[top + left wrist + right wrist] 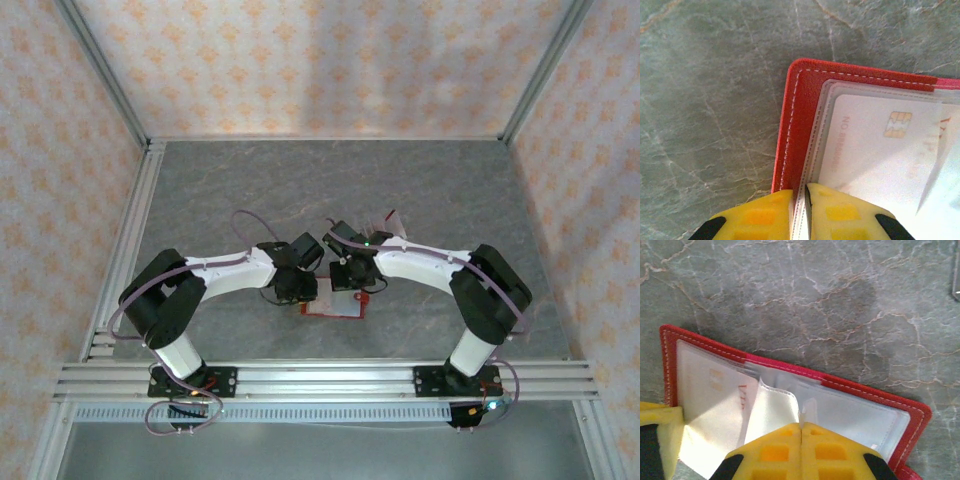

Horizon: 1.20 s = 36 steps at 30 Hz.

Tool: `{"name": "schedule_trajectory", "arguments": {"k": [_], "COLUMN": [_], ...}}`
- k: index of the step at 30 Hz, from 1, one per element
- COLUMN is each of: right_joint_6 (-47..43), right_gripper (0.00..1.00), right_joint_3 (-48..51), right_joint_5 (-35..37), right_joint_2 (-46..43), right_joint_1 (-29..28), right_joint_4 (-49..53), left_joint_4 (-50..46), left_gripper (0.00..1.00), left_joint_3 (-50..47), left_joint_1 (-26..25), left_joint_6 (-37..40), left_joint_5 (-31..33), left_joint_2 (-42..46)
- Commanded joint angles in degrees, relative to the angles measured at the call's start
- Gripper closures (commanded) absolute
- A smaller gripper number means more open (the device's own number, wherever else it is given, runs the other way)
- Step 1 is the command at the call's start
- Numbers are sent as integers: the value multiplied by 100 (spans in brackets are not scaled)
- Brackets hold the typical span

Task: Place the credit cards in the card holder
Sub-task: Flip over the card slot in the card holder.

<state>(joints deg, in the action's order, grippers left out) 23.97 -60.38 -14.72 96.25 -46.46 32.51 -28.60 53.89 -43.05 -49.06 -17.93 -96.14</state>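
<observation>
**Left wrist view.** Left gripper (800,199), fingers clamped on the edge of a clear sleeve (823,125) of the open wallet (795,115). One card (865,155) sat inside that sleeve.

**Right wrist view.** Right gripper (802,429), fingers together on a thin sleeve leaf (808,408).

**Top view.** The wallet lay near the middle of the tabletop's (300,190) near edge, under both grippers.

**Step, as judged.** Sleeves were being parted to open a free pocket. The next move probably called for one gripper to let go and fetch another card.

**Count.** One wallet, one card in it, two grippers.
</observation>
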Motion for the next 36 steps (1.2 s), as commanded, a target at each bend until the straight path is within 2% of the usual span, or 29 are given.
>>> {"name": "schedule_trajectory", "arguments": {"k": [1, 8, 19, 23, 28, 33, 36], "right_joint_6": [98, 212, 550, 634, 745, 805, 807], "right_gripper": [100, 98, 84, 81, 78, 72, 66], "right_joint_3": [-187, -197, -312, -411, -653, -887, -1067], "right_joint_5": [-186, -470, -952, -1091, -1241, -1374, -1491], "right_joint_2": [-53, -67, 239, 410, 682, 885, 892], "right_joint_1": [-17, -20, -13, -17, -13, -21, -14], "right_joint_4": [195, 96, -240, -372, -488, -574, -671], "left_joint_4": [-85, -85, -180, -484, -1411, -1657, -1727], "left_gripper": [84, 84, 84, 84, 84, 83, 79], "left_joint_3": [-72, -27, 104, 165, 217, -169, -314], "left_joint_1": [-99, -104, -104, -98, 20, 348, 520], "left_joint_6": [-128, -193, -293, -324, -307, -388, -327], "left_joint_5": [1, -58, -105, 142, 756, 810, 774], "left_joint_2": [-53, 5, 327, 557, 1078, 1931, 2316]}}
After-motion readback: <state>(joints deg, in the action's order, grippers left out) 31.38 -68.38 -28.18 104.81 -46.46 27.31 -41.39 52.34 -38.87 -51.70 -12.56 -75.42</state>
